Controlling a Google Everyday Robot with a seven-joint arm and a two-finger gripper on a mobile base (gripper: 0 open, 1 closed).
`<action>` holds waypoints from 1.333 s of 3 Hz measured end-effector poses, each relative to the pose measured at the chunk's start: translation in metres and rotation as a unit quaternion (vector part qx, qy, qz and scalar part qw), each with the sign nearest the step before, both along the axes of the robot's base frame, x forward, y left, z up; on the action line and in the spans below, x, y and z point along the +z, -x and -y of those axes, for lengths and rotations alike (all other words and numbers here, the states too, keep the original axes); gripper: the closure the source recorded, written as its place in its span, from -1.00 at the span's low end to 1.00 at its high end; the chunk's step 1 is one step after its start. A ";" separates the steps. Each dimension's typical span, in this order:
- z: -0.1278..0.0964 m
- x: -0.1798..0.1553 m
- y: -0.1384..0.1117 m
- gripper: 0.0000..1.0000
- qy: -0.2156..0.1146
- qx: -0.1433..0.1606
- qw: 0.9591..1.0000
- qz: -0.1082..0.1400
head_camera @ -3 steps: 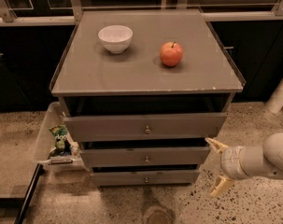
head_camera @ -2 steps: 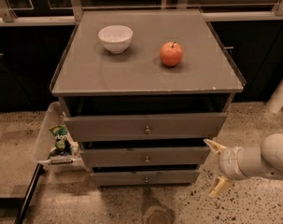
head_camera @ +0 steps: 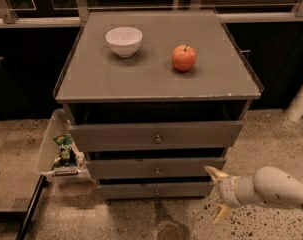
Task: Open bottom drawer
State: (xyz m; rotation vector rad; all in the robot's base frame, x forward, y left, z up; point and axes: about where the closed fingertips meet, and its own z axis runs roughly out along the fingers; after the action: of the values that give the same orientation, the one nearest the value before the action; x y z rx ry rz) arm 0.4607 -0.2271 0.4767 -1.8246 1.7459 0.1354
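Where the grey cabinet point(head_camera: 156, 79) nears the floor, we count three drawer fronts. The bottom drawer point(head_camera: 131, 190) is the lowest and slimmest, with one small knob point(head_camera: 156, 192) at its centre. Our gripper point(head_camera: 216, 194) hangs just beside its right end, two fingers spread apart, pinching nothing. On top we see one white bowl point(head_camera: 124, 40) and one apple point(head_camera: 184, 58).

Grey cabinet top point(head_camera: 156, 79) w/ white bowl point(head_camera: 124, 40) and red apple point(head_camera: 184, 58), well apart; gripper point(head_camera: 217, 194) low nr cabinet's front corner, fingers spread.
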 end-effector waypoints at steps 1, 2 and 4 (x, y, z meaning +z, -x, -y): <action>-0.001 -0.048 -0.003 -1.00 0.000 0.022 1.000 0.012; 0.002 -0.097 -0.012 -1.00 -0.014 0.027 1.000 -0.002; 0.005 -0.148 -0.031 -1.00 -0.036 0.012 0.999 -0.036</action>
State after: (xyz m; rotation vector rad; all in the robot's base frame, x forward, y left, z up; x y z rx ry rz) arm 0.4919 -0.2319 0.3283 -1.8082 1.7461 0.2740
